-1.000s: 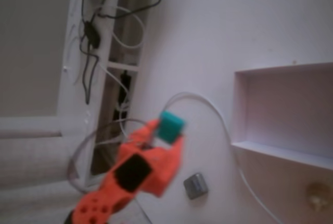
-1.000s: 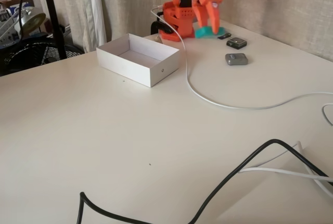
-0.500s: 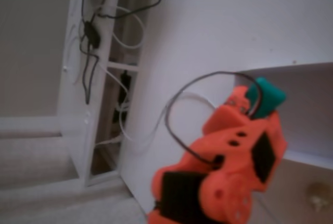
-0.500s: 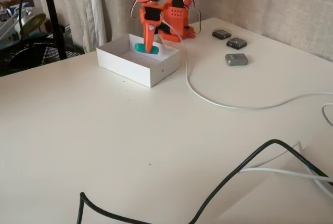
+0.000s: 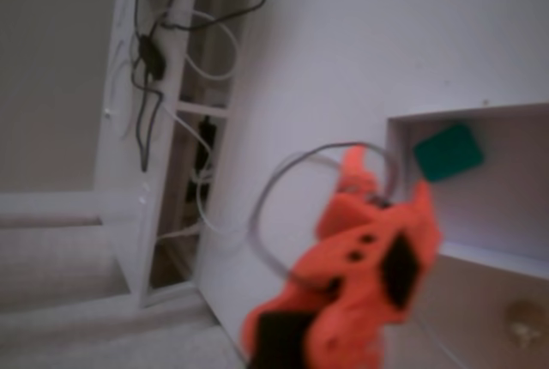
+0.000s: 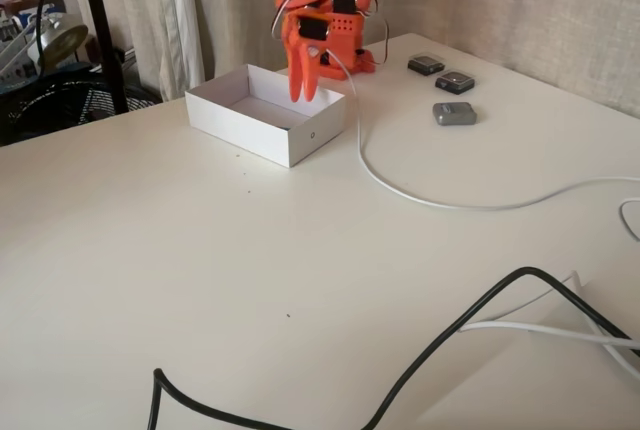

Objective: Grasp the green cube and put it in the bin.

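Note:
In a fixed view from above, the green cube [image 5: 448, 152] lies flat on the floor of the bin [image 5: 506, 202], near its upper left corner. My orange gripper [image 5: 390, 176] is just left of and below the cube, open, with nothing between its fingers. In a fixed view from across the table, the gripper [image 6: 303, 90] hangs over the far right part of the white bin [image 6: 250, 135], fingers pointing down. The cube is hidden in that view.
Three small grey blocks [image 6: 455, 114] lie right of the arm's base. A white cable [image 6: 420, 195] runs from the base across the table, and a black cable [image 6: 450, 340] crosses the front. A white shelf with cables [image 5: 171, 86] stands left of the table.
The gripper carried the green cube from the grey blocks over to the bin, opened and let it go. The cube now lies in the bin and the gripper still hangs over it.

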You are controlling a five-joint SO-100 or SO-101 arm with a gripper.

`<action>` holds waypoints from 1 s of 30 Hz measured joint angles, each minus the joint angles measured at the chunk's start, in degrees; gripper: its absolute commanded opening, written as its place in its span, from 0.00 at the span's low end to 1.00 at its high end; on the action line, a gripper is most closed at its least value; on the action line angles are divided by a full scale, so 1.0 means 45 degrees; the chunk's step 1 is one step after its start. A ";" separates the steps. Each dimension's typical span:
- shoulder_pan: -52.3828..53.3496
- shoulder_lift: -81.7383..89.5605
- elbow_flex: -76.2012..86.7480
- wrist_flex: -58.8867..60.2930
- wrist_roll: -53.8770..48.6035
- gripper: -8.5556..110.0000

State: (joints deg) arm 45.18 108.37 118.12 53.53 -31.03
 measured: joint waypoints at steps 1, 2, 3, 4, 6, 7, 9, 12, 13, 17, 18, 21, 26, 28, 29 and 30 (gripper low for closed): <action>-0.0781 0.0488 0.0000 -0.0215 0.0391 0.30; -0.1660 0.1055 0.0020 -0.0469 0.0723 0.30; -0.2617 0.1621 0.0117 -0.0879 0.0918 0.30; -0.3613 0.2187 0.0234 -0.1328 0.1055 0.30; -0.5566 0.3398 0.0781 -0.2676 0.1699 0.30; -0.6406 0.4004 0.1113 -0.3457 0.1973 0.30; -0.7910 0.5176 0.1680 -0.4336 0.2520 0.30; -0.9824 0.7090 0.2754 -0.3828 0.3398 0.30; -1.0176 0.7734 0.3145 -0.3301 0.3730 0.30; -1.1016 1.0723 0.5059 -0.0352 0.4355 0.30; -1.1055 1.1484 0.5547 0.0469 0.4414 0.30; -1.1055 1.3457 0.7031 0.2422 0.4512 0.30; -1.1172 1.5840 0.8730 0.4707 0.4512 0.30; -1.1367 1.6504 0.9141 0.5039 0.4512 0.30; -1.1426 1.6738 0.9336 0.5117 0.4512 0.30; -1.1445 1.7090 0.9609 0.5215 0.4512 0.30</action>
State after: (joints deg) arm -6.33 185.27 161.37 76.99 -10.72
